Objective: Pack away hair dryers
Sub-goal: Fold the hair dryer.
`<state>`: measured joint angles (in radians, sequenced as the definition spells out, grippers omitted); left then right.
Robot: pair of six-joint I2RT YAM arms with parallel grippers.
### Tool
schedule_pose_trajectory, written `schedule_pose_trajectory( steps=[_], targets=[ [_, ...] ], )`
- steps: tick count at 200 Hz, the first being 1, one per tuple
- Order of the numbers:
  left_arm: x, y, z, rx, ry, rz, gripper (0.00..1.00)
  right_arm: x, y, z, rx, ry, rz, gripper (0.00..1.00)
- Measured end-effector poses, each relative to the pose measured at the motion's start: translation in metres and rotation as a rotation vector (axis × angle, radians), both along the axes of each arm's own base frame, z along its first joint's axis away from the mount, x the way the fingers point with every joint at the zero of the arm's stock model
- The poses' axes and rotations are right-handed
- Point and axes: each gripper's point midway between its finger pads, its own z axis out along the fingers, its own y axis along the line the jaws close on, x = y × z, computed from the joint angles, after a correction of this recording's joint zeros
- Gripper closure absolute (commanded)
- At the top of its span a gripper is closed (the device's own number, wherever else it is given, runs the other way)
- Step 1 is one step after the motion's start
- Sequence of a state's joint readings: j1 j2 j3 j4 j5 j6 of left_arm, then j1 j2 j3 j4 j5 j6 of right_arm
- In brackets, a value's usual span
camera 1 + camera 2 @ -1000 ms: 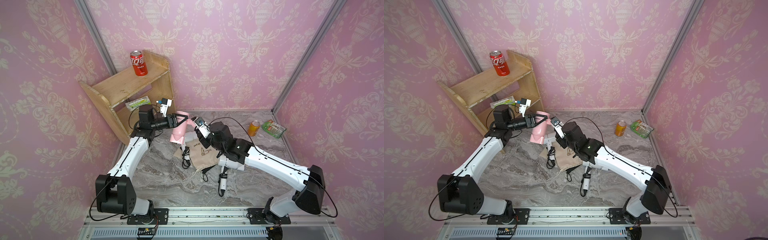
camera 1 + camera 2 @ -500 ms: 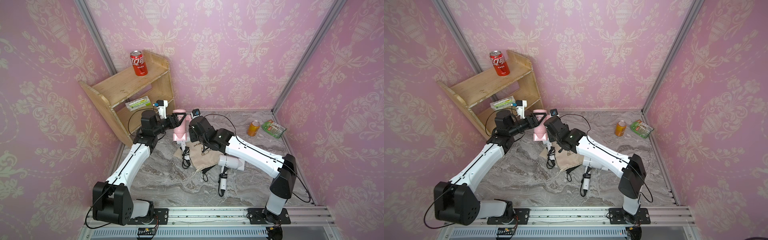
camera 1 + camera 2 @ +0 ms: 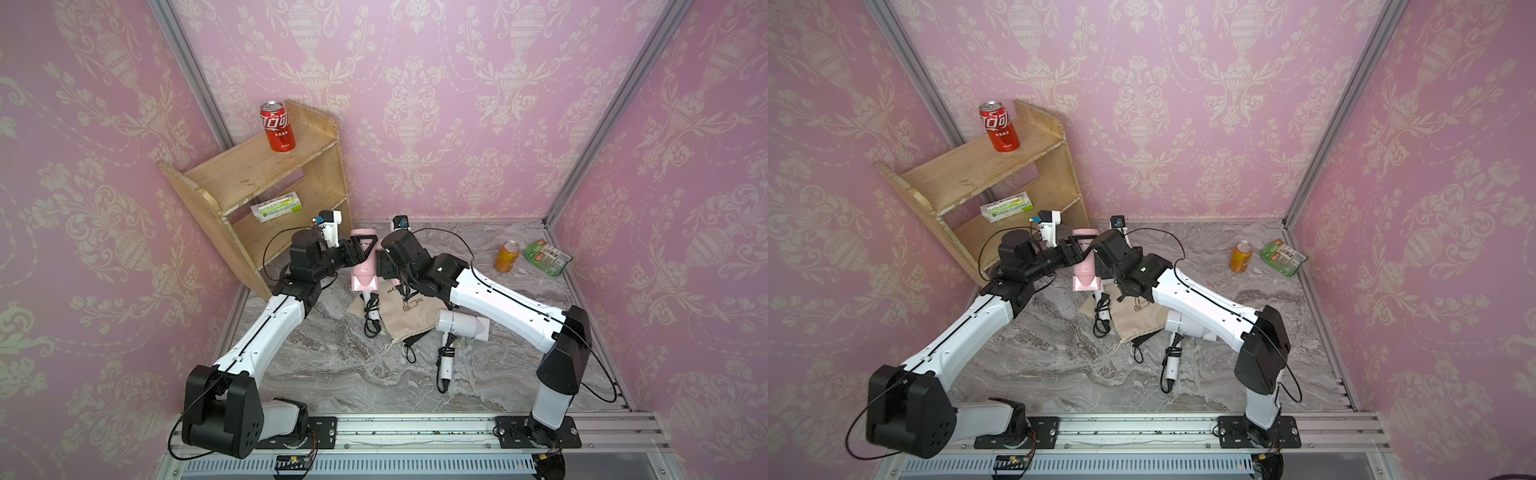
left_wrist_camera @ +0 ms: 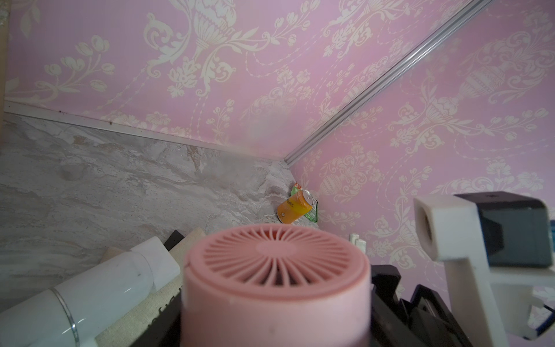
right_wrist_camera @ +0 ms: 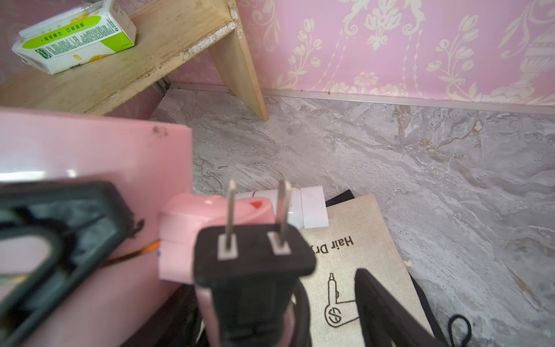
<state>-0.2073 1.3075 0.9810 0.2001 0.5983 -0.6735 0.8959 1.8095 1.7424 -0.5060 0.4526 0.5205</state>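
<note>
In both top views the pink hair dryer (image 3: 365, 268) (image 3: 1086, 272) hangs nozzle down over the back of the marble floor. My left gripper (image 3: 365, 245) (image 4: 276, 315) is shut on its barrel, whose rear grille faces the left wrist camera. My right gripper (image 3: 384, 266) (image 5: 285, 309) stands open around the pink handle and black plug (image 5: 255, 258), and one of its fingers (image 5: 378, 300) is clear of the plug. A white hair dryer (image 3: 461, 324) lies beside the beige pouch (image 3: 409, 311) (image 5: 354, 264). Another white hair dryer (image 5: 309, 207) (image 4: 105, 288) lies under the pink one.
A wooden shelf (image 3: 257, 174) leans in the back left corner, with a red can (image 3: 277, 131) on top and a green-white box (image 3: 276, 205) inside. An orange can (image 3: 507, 257) and a green packet (image 3: 546, 257) sit at the back right. A black pouch (image 3: 411, 338) pokes out under the beige one.
My right arm has swung its wrist in against the pink hair dryer, and its jaws have spread wider. The left gripper keeps its hold on the barrel.
</note>
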Motion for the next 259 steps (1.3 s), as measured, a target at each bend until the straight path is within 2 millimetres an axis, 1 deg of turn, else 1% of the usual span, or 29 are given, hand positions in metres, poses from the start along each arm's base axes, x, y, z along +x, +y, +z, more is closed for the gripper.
schedule_pose_trajectory(
  steps=[17,29,48,68,85,101,119,133,147,160,176,204,223,259],
  targets=[
    [-0.003,-0.002,-0.004,0.027,0.015,-0.009,0.71,-0.007,-0.004,-0.003,-0.009,0.000,0.012,0.15],
    [-0.006,-0.005,-0.007,0.050,0.028,-0.021,0.70,-0.015,-0.007,-0.006,-0.014,0.000,0.034,0.15],
    [-0.009,-0.009,-0.007,0.078,0.032,-0.036,0.66,-0.036,-0.013,-0.007,-0.001,-0.006,0.081,0.14],
    [-0.010,-0.008,-0.010,0.098,0.040,-0.038,0.65,-0.058,-0.028,0.000,0.024,-0.024,0.113,0.14],
    [-0.007,-0.005,-0.016,0.118,0.057,-0.028,0.64,-0.068,-0.047,0.013,0.055,-0.048,0.107,0.13],
    [-0.003,-0.004,-0.024,0.134,0.077,-0.019,0.63,-0.071,-0.064,0.023,0.083,-0.066,0.082,0.13],
    [0.000,-0.002,-0.032,0.142,0.106,-0.013,0.63,-0.064,-0.083,0.027,0.103,-0.067,0.031,0.12],
    [0.001,-0.002,-0.036,0.144,0.117,-0.012,0.63,-0.055,-0.092,0.020,0.104,-0.045,0.001,0.12],
    [0.002,-0.002,-0.037,0.145,0.119,-0.012,0.62,-0.045,-0.096,0.006,0.093,-0.005,-0.023,0.12],
    [0.003,-0.002,-0.036,0.144,0.116,-0.012,0.62,-0.037,-0.095,-0.013,0.063,0.043,-0.031,0.12],
    [0.005,-0.003,-0.033,0.138,0.108,-0.011,0.61,-0.031,-0.086,-0.037,0.036,0.111,-0.023,0.11],
    [0.007,-0.003,-0.028,0.126,0.095,-0.007,0.60,-0.029,-0.068,-0.070,0.034,0.207,0.006,0.11],
    [0.007,-0.003,-0.028,0.127,0.096,-0.006,0.59,-0.029,-0.060,-0.080,0.051,0.244,0.015,0.11],
    [0.009,0.004,-0.030,0.135,0.096,0.009,0.59,-0.029,-0.046,-0.083,0.066,0.251,0.032,0.11]
  ],
)
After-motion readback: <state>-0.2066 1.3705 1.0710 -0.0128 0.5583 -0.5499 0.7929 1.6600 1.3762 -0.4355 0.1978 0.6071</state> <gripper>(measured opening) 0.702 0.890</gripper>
